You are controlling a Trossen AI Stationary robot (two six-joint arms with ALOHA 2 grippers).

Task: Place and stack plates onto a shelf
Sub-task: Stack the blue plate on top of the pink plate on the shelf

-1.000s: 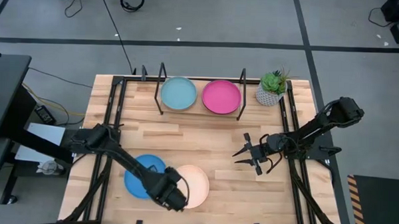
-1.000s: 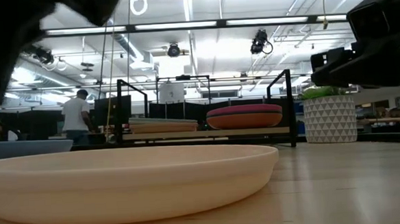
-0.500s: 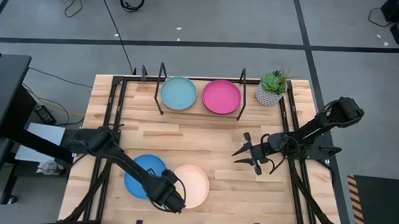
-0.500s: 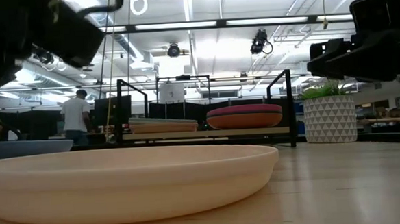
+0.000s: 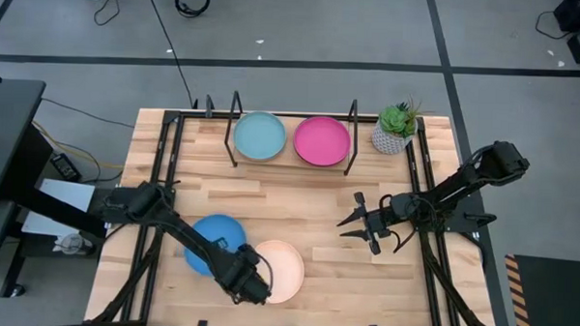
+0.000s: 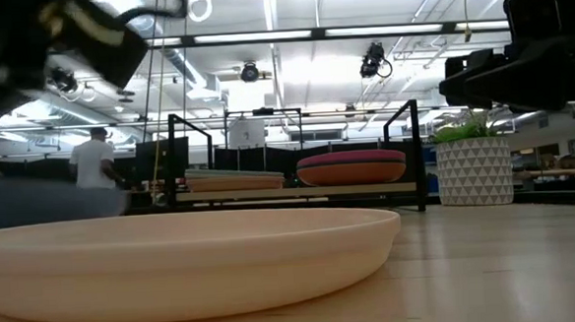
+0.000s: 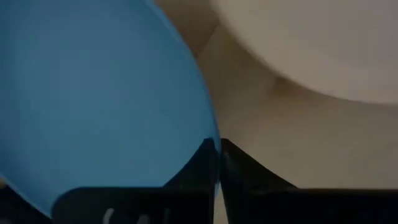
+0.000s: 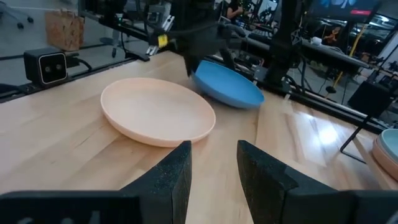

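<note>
The left gripper has its jaws clamped on the rim of the bright blue plate, tilted up off the surface; the peach plate lies flat just beside it; the right gripper hovers well apart, jaws spread.

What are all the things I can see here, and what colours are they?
Blue plate: one, bright blue, front left of the table, tilted, gripped at its rim.
Peach plates: at least two, one flat beside the blue one, another on the shelf under the light blue plate.
Light blue plate: one, on the shelf, left.
Magenta plate: one, on the shelf, right.
Shelf: one, pale wood, black wire, table back.
Plant: one, green, white pot, right of the shelf.
Table: one, pale wood.
Person: one, white top, far behind.
Left end effector: shut on the blue plate.
Right end effector: open, above the table's right.
</note>
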